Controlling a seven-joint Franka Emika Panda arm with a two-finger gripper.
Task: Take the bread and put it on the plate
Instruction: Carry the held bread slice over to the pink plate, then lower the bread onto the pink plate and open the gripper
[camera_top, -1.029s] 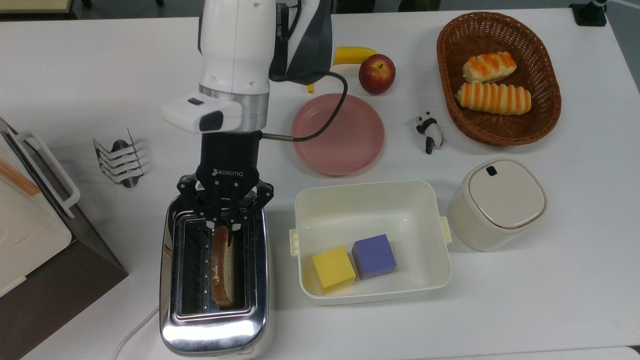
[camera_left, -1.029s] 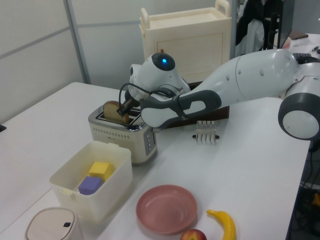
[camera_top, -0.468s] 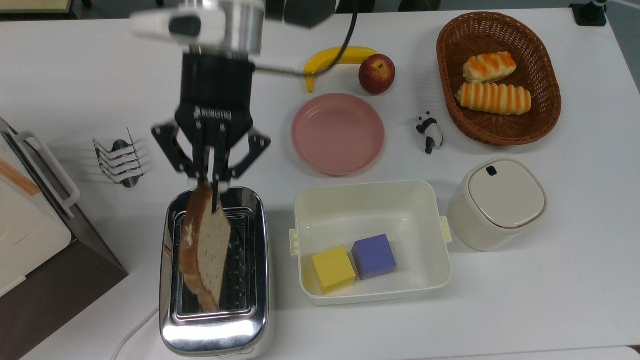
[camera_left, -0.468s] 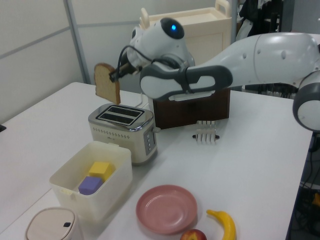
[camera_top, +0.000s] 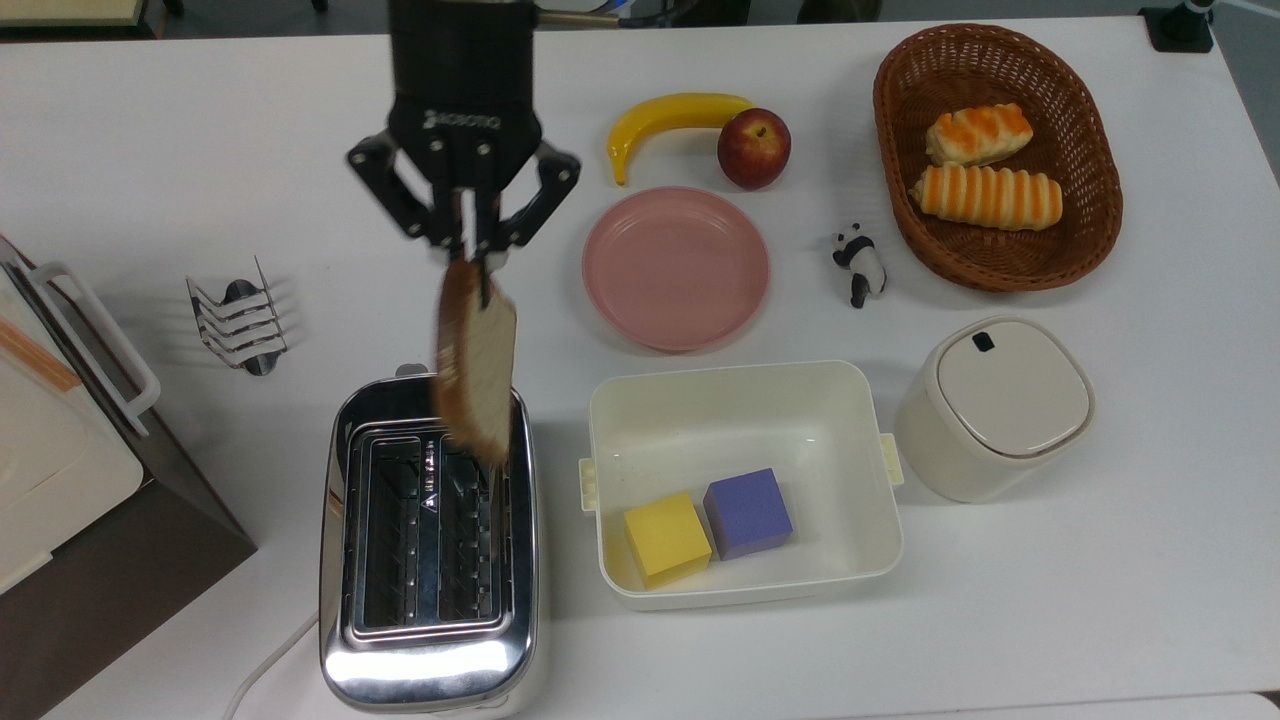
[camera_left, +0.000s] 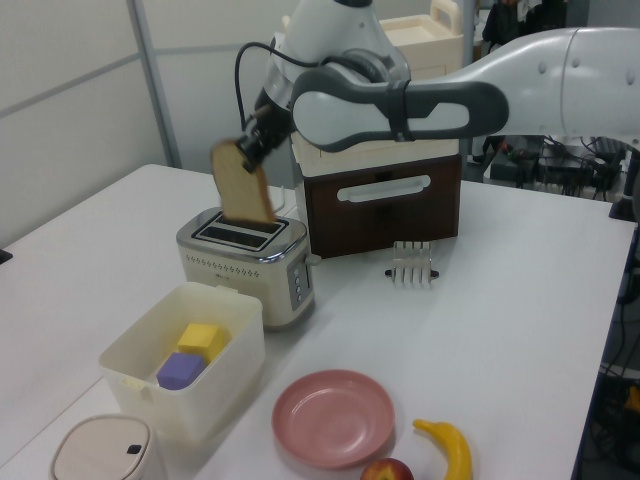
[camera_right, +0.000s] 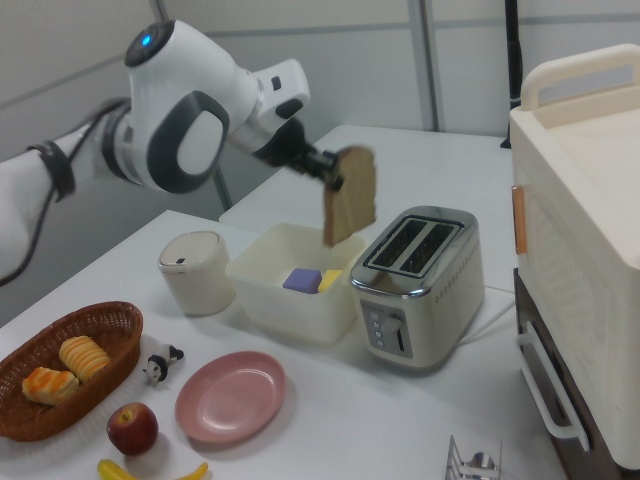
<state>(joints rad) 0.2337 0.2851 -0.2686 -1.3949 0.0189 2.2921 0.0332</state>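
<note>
Bread (camera_top: 475, 365) now clear of toaster (camera_top: 430, 560) — nearer plate (camera_top: 676, 267).

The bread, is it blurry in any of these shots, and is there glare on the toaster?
Top view: the bread hanging from the gripper is motion-smeared, and the toaster shows a bright glare band on its front edge. Left view: bread soft-edged. Right view: bread slightly blurred, toaster only mildly reflective.
</note>
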